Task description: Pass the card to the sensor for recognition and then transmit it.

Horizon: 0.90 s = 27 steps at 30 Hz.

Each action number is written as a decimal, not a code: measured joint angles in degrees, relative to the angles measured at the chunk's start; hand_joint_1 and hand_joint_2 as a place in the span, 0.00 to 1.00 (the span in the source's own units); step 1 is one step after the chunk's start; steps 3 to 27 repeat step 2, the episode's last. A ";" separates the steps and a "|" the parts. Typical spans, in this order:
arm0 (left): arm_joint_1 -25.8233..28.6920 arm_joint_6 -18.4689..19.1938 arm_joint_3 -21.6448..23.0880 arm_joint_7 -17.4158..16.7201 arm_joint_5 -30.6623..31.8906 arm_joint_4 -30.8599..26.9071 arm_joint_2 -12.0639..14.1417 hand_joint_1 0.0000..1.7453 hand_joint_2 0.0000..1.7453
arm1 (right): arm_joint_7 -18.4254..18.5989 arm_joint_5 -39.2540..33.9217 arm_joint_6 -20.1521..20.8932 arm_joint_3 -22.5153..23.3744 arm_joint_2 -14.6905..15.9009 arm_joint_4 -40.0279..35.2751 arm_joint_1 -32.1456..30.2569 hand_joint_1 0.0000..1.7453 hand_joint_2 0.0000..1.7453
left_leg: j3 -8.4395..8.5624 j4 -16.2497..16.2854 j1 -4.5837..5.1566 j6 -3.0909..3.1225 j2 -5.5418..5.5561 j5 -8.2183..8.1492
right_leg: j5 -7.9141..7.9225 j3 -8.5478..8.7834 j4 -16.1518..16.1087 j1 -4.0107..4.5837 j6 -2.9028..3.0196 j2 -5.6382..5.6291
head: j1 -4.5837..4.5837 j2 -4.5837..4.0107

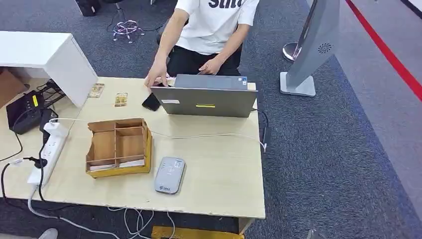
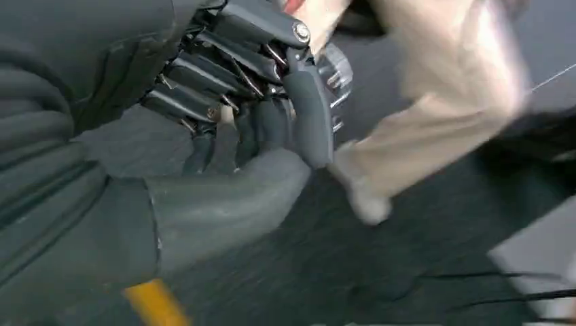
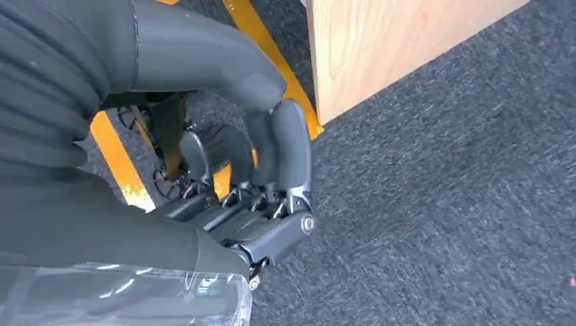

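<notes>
Both hands curled in and holding nothing, left hand and right hand down off the table, two cards near its far left edge, grey sensor by the near edge beside the wooden tray.

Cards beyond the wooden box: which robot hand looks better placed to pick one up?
Likely the left. The cards and wooden box lie left of the sensor, on the side of the left robot hand. Both hang curled and empty, the right robot hand beside the table corner.
</notes>
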<state>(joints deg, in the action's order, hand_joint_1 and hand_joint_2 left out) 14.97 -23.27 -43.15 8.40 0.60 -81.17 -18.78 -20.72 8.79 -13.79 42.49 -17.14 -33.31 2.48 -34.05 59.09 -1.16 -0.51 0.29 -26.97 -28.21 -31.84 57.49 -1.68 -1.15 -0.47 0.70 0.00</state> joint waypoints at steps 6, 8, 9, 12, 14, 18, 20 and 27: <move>-0.69 3.43 -0.89 -1.27 -1.56 4.26 0.04 0.00 1.00 | 0.46 0.35 0.00 0.41 -0.04 0.06 0.26 0.00 1.00 | 0.07 0.01 0.00 0.00 -0.01 0.00 | 0.00 -0.05 -0.01 0.00 0.00 -0.01 | 0.00 0.00; -0.69 3.43 -0.89 -1.27 -1.56 4.26 0.04 0.00 1.00 | 0.46 0.35 0.00 0.41 -0.04 0.06 0.26 0.00 1.00 | 0.07 0.01 0.00 0.00 -0.01 0.00 | 0.00 -0.05 -0.01 0.00 0.00 -0.01 | 0.00 0.00; -0.69 3.43 -0.89 -1.27 -1.56 4.26 0.04 0.00 1.00 | 0.46 0.35 0.00 0.41 -0.04 0.06 0.26 0.00 1.00 | 0.07 0.01 0.00 0.00 -0.01 0.00 | 0.00 -0.05 -0.01 0.00 0.00 -0.01 | 0.00 0.00; -0.69 3.43 -0.89 -1.27 -1.56 4.26 0.04 0.00 1.00 | 0.46 0.35 0.00 0.41 -0.04 0.06 0.26 0.00 1.00 | 0.07 0.01 0.00 0.00 -0.01 0.00 | 0.00 -0.05 -0.01 0.00 0.00 -0.01 | 0.00 0.00; -0.69 3.43 -0.89 -1.27 -1.56 4.26 0.04 0.00 1.00 | 0.46 0.35 0.00 0.41 -0.04 0.06 0.26 0.00 1.00 | 0.07 0.01 0.00 0.00 -0.01 0.00 | 0.00 -0.05 -0.01 0.00 0.00 -0.01 | 0.00 0.00; -0.69 3.43 -0.89 -1.27 -1.56 4.26 0.04 0.00 1.00 | 0.46 0.35 0.00 0.41 -0.04 0.06 0.26 0.00 1.00 | 0.07 0.01 0.00 0.00 -0.01 0.00 | 0.00 -0.05 -0.01 0.00 0.00 -0.01 | 0.00 0.00; -0.69 3.43 -0.89 -1.27 -1.56 4.26 0.04 0.00 1.00 | 0.46 0.35 0.00 0.41 -0.04 0.06 0.26 0.00 1.00 | 0.07 0.01 0.00 0.00 -0.01 0.00 | 0.00 -0.05 -0.01 0.00 0.00 -0.01 | 0.00 0.00; -0.69 3.43 -0.89 -1.27 -1.56 4.26 0.04 0.00 1.00 | 0.46 0.35 0.00 0.41 -0.04 0.06 0.26 0.00 1.00 | 0.07 0.01 0.00 0.00 -0.01 0.00 | 0.00 -0.05 -0.01 0.00 0.00 -0.01 | 0.00 0.00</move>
